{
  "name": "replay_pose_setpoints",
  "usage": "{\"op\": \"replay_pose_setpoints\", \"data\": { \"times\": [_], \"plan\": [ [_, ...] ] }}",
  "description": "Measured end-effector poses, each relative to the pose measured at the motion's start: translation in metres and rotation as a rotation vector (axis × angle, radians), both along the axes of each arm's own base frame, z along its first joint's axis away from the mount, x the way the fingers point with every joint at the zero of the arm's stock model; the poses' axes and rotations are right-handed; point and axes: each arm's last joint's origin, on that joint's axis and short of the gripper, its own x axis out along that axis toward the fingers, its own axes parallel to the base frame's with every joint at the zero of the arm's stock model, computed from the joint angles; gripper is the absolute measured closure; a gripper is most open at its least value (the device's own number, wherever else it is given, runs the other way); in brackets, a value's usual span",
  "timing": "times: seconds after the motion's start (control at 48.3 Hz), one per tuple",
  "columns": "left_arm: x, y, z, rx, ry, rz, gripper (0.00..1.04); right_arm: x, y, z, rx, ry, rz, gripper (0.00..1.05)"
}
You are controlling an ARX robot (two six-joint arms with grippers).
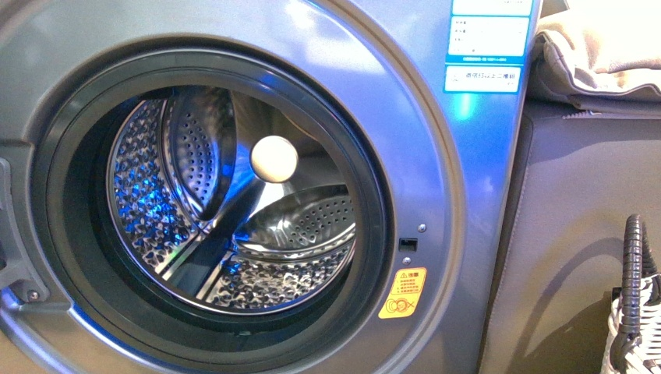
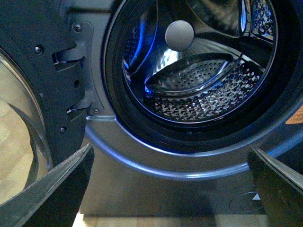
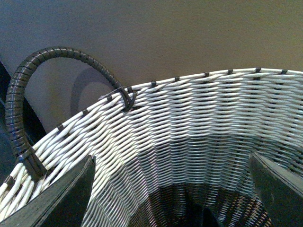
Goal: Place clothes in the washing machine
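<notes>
The silver-grey washing machine [image 1: 436, 156] fills the front view, its porthole open on the perforated steel drum [image 1: 234, 202]. No garment shows in the drum. A yellow sticker [image 1: 403, 293] sits beside the gasket. The navy clothes do not show clearly in any view. My left gripper [image 2: 170, 149] is open and empty, low in front of the porthole [image 2: 199, 80]. My right gripper [image 3: 170, 158] is open and empty, over the mouth of the white woven basket [image 3: 199, 123]. A dark shape [image 3: 199, 218] lies deep in the basket; I cannot tell what it is.
The machine's open door [image 2: 42, 94] hangs beside the porthole by its hinge. The basket [image 1: 635, 343] with its black handle [image 1: 633, 273] stands to the machine's right against a grey-brown panel [image 1: 577, 218]. Beige cushion-like fabric [image 1: 600, 54] lies on top of that panel.
</notes>
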Motion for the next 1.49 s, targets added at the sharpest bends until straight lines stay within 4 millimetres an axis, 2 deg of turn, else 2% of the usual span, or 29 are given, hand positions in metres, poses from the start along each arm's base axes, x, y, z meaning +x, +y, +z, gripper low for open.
{"op": "replay_pose_setpoints", "data": {
  "times": [0.145, 0.207, 0.29, 0.476, 0.642, 0.869, 1.035, 1.283, 1.49],
  "plan": [
    [0.000, 0.000, 0.000, 0.000, 0.000, 0.000, 0.06, 0.000, 0.000, -0.004, 0.012, 0.023, -0.002, 0.08],
    [0.000, 0.000, 0.000, 0.000, 0.000, 0.000, 0.06, 0.011, 0.002, -0.004, 0.053, 0.041, 0.019, 0.08],
    [0.000, 0.000, 0.000, 0.000, 0.000, 0.000, 0.06, 0.025, 0.008, 0.009, 0.069, 0.035, 0.064, 0.08],
    [0.000, 0.000, 0.000, 0.000, 0.000, 0.000, 0.06, 0.024, 0.028, 0.055, 0.021, -0.067, 0.121, 0.08],
    [0.000, 0.000, 0.000, 0.000, 0.000, 0.000, 0.06, 0.032, 0.032, 0.064, 0.020, -0.044, 0.108, 0.08],
    [0.000, 0.000, 0.000, 0.000, 0.000, 0.000, 0.06, 0.054, 0.030, 0.049, 0.131, 0.153, 0.098, 0.08],
    [0.000, 0.000, 0.000, 0.000, 0.000, 0.000, 0.06, 0.080, 0.022, 0.037, 0.202, 0.296, 0.042, 0.08],
    [0.000, 0.000, 0.000, 0.000, 0.000, 0.000, 0.06, 0.080, 0.003, 0.007, 0.266, 0.379, -0.011, 0.08],
    [0.000, 0.000, 0.000, 0.000, 0.000, 0.000, 0.06, 0.081, -0.018, -0.035, 0.323, 0.474, -0.082, 0.08]
  ]
}}
